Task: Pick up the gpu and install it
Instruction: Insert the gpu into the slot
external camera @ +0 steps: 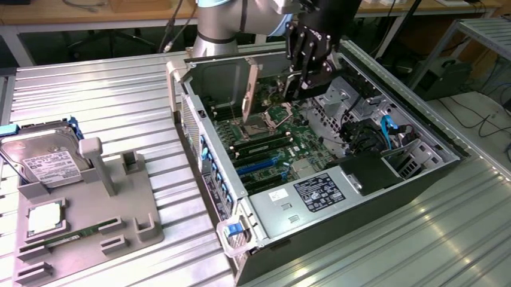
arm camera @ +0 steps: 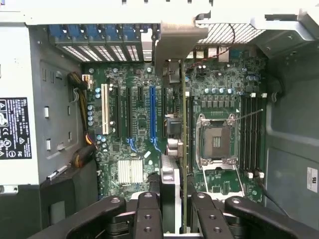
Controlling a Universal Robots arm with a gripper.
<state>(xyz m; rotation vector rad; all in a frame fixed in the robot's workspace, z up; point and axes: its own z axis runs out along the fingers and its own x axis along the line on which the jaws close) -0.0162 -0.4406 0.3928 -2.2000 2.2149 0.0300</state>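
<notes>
gpu [arm camera: 184, 149] stands on edge over the motherboard [arm camera: 129, 124] inside the case [arm camera: 291, 149], long axis running from the gripper [arm camera: 177, 219] to its silver bracket [arm camera: 175, 42] by the rear slots [arm camera: 99, 50]. Half-closed fingers [arm camera: 147, 214] clamp it; edge-on, its fan face is hidden.

My exterior camera looks obliquely down from high on the table [external camera: 104, 89] and open computer case [external camera: 335, 239]. My wrist camera peers close past the gripper [arm camera: 174, 199] into it; both share the motherboard [arm camera: 129, 74] and CPU socket [arm camera: 215, 141].
</notes>
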